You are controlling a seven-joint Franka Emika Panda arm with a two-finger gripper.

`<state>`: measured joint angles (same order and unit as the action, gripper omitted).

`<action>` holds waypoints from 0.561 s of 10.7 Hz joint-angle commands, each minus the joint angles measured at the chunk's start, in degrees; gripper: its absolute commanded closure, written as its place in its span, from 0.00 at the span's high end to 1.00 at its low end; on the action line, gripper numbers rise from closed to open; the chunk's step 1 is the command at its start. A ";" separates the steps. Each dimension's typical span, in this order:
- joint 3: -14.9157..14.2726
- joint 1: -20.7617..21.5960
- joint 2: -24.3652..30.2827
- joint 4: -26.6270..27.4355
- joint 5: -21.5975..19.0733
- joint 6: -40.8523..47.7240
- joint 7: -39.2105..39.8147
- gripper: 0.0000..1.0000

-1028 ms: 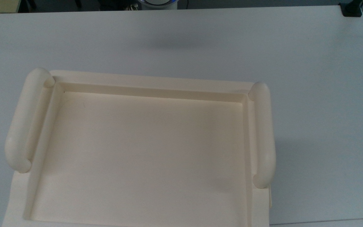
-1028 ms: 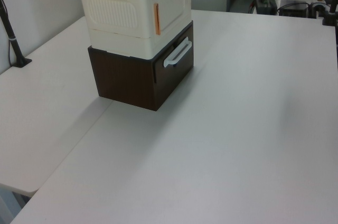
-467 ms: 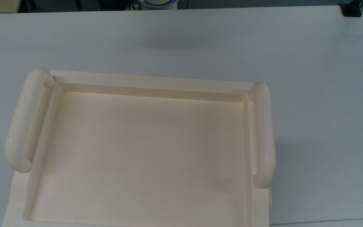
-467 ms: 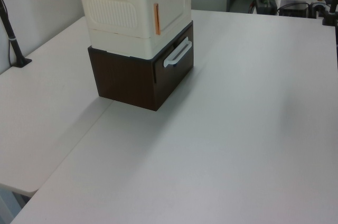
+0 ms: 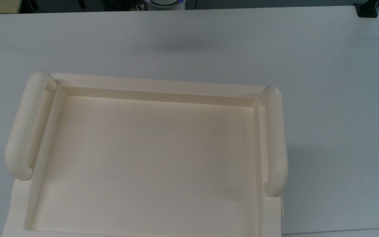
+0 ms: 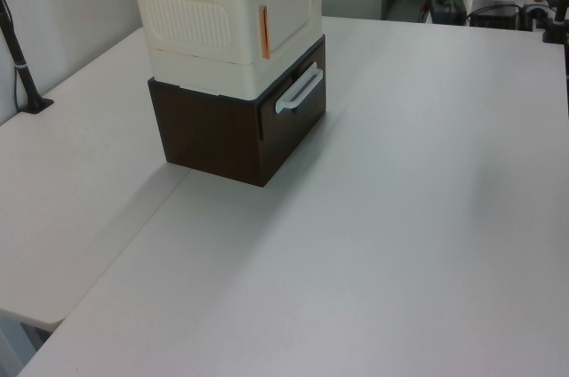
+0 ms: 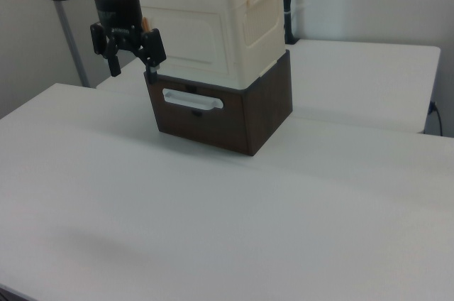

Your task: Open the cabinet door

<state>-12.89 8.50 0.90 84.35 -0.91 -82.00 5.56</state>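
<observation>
The cabinet door is seen in the right view as a flat cream panel with a raised rounded-rectangle border, closed flush against the front of the cabinet. Its edge toward the right view's left is hidden behind the gripper, so the handle there cannot be made out. In the left view the door faces the left view's right, and a thin orange strip runs down its near edge; whether this strip is the handle cannot be told.

The cabinet is stacked on a dark brown drawer unit, whose pale bar handle is fixed across its front. The cabinet's top is cut off by the upper edge of the left view. In the top view, the recessed tray-like top is flanked by two thick rounded rails, and its lower part is cut off by the picture's bottom edge; the door itself is concealed beneath it.

The gripper is held in front of the door's edge on the right view's left, well clear of the cabinet. Its two black fingers are spread apart and nothing is grasped between them. Neither finger touches the cabinet.

Everything is carried by a white table.
</observation>
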 commanded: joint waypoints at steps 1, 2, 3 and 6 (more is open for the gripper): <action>0.23 0.73 0.68 0.37 0.56 -0.01 0.24 1.00; 0.41 0.99 0.68 0.81 0.56 0.86 -0.20 1.00; 0.41 1.26 0.68 0.47 0.12 2.87 -0.20 1.00; 0.50 2.56 -0.72 0.72 -4.44 2.20 -5.17 1.00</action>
<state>-12.21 9.20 0.81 84.48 -2.39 -80.33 5.46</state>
